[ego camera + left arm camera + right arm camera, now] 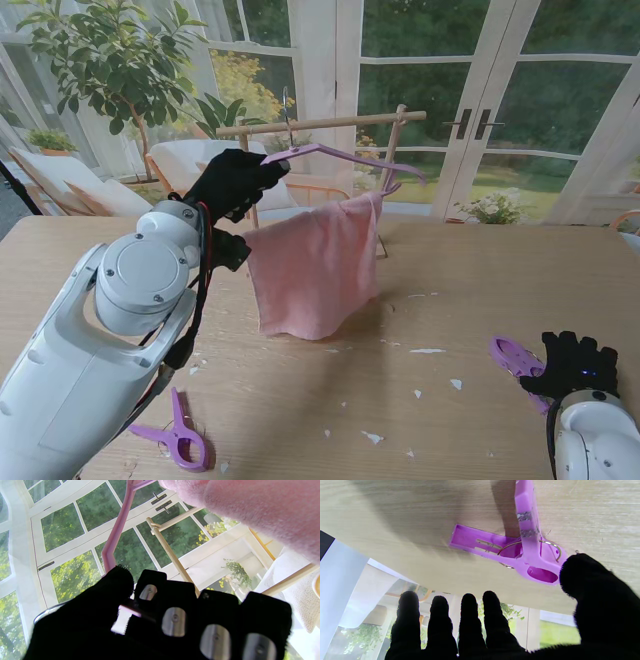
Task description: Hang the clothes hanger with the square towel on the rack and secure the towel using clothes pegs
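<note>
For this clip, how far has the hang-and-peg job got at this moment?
Early stage. The left hand grips the pink plastic hanger carrying the pink square towel, raised at the wooden rack; whether its hook sits on the bar is unclear. The right hand lies open beside one purple clothes peg; a second peg lies untouched near me. No peg is on the towel yet.

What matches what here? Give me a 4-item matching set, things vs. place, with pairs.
Things:
1. hanger
2. towel
3. right peg
4. left peg

Places:
A. on the table beside the right robot hand
B. draped over the hanger
C. held in the left robot hand at the rack
D. on the table by the left arm

Pairs: 1-C, 2-B, 3-A, 4-D
</note>
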You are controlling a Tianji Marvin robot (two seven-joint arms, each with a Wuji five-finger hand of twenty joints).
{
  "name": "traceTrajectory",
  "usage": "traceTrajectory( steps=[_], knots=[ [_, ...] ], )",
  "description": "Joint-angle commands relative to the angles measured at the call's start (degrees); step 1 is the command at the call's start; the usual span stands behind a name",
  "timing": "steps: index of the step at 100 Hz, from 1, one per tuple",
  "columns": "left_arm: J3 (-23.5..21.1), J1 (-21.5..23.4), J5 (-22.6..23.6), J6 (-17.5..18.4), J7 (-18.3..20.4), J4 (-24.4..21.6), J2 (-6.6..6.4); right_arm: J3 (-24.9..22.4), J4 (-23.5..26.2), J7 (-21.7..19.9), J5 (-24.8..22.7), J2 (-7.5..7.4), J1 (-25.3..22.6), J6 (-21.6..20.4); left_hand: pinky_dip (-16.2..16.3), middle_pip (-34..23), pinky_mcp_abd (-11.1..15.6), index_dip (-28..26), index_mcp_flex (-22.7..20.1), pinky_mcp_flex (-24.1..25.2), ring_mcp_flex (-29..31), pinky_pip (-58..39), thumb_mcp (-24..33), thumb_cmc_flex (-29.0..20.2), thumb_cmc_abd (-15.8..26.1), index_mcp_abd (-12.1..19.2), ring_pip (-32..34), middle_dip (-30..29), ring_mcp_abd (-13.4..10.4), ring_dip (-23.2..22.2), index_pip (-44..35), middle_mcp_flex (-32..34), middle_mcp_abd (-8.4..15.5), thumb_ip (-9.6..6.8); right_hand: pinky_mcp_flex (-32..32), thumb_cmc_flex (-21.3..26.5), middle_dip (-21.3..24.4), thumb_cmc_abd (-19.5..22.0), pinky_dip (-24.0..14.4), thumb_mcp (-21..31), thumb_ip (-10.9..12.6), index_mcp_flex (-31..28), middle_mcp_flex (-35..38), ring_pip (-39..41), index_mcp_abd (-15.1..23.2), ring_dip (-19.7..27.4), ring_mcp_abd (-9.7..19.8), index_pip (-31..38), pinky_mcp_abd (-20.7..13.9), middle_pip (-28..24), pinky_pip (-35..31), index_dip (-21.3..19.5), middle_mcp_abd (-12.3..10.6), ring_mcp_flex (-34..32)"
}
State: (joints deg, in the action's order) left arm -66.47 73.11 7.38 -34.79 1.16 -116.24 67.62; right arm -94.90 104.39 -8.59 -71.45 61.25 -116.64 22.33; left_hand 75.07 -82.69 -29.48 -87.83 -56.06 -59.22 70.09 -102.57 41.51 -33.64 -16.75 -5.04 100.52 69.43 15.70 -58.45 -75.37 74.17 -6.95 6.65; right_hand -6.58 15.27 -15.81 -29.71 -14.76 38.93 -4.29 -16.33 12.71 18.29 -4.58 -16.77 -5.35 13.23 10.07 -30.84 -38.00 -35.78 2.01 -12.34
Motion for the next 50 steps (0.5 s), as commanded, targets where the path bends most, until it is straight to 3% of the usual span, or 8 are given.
traceTrajectory(
  steps=[1,10,19,28,35,50],
  knots=[
    [0.0,-0.4,-0.1,0.1,0.9,-0.4,0.14,-0.7,0.8,-0.6,0.6,0.24,-1.4,-0.4,3.2,-3.7,1.5,-2.1,-3.7,-1.7,2.3,-17.4,-0.1,1.0,0.3,-1.8,6.8,-0.1,-0.5,0.0,-1.1,2.8,2.7,-0.81,1.3,-2.6,0.7,1.8,-19.5,-1.2,-0.1,1.8,-2.1,-1.2,-2.2,1.0,-1.3,-1.0,1.6,2.0,2.0,0.5,2.0,2.5],
    [0.0,-0.5,-0.1,0.2,0.9,-0.4,0.16,-1.9,1.2,-0.6,1.2,0.34,-2.6,-0.9,3.2,-3.7,1.5,-2.1,-3.7,-1.7,2.3,-17.4,-0.1,1.0,0.3,-1.8,6.8,-0.1,-0.5,0.0,-1.1,2.8,2.7,-0.82,1.4,-3.6,1.4,2.3,-19.1,-2.1,-0.2,4.1,-2.6,-1.7,-4.1,1.5,-1.2,-2.0,1.4,3.5,3.3,0.6,2.9,3.1],
    [0.1,-0.5,-0.1,0.2,0.9,-0.4,0.16,-2.7,1.2,-1.1,2.2,0.35,-3.5,-1.4,3.2,-3.7,1.5,-2.1,-3.7,-1.7,2.3,-17.4,-0.2,1.0,0.4,-1.8,6.8,-0.1,-0.5,0.0,-1.1,2.8,2.7,-0.81,1.7,-5.4,2.8,2.5,-18.3,-2.9,-0.3,6.8,-2.8,-2.7,-7.0,2.8,-2.8,-4.0,1.8,6.5,5.7,0.5,5.6,4.6],
    [0.1,-0.5,-0.1,0.2,0.8,-0.4,0.18,-3.3,0.9,-2.2,3.8,0.25,-3.9,-2.1,3.2,-3.7,1.5,-2.1,-3.7,-1.8,2.3,-17.4,-0.2,1.0,0.3,-1.8,6.8,-0.1,-0.5,0.0,-1.1,2.8,2.7,-0.81,2.3,-8.7,6.5,1.9,-17.2,-2.1,-1.2,10.0,-3.1,-4.5,-9.4,5.2,-4.4,-8.1,2.5,15.2,8.5,0.4,7.9,6.4],
    [0.1,-0.5,-0.1,0.2,0.8,-0.4,0.17,-3.8,0.4,-2.9,5.0,0.15,-4.1,-3.2,3.2,-3.7,1.5,-2.1,-3.7,-1.8,2.3,-17.4,-0.2,0.9,0.4,-1.8,6.8,-0.1,-0.5,0.0,-1.1,2.8,2.7,-0.83,3.2,-11.0,9.6,0.6,-16.5,0.1,-2.0,8.5,-3.7,-7.6,-9.9,7.1,-4.8,-14.3,2.3,22.9,10.4,2.9,8.4,6.8],
    [0.2,-0.4,0.0,0.1,0.7,-0.4,0.20,-3.9,-0.8,-4.2,6.4,-0.07,-3.6,-3.9,3.2,-3.7,1.5,-2.1,-3.7,-1.7,2.3,-17.4,-0.2,1.0,0.4,-1.8,6.8,-0.1,-0.5,0.0,-1.1,2.8,2.7,-0.82,3.0,-11.7,9.8,-0.3,-16.4,1.3,-2.4,8.2,-3.3,-8.0,-10.5,7.3,-3.1,-14.7,1.4,23.6,11.0,4.1,8.3,6.6]
  ],
)
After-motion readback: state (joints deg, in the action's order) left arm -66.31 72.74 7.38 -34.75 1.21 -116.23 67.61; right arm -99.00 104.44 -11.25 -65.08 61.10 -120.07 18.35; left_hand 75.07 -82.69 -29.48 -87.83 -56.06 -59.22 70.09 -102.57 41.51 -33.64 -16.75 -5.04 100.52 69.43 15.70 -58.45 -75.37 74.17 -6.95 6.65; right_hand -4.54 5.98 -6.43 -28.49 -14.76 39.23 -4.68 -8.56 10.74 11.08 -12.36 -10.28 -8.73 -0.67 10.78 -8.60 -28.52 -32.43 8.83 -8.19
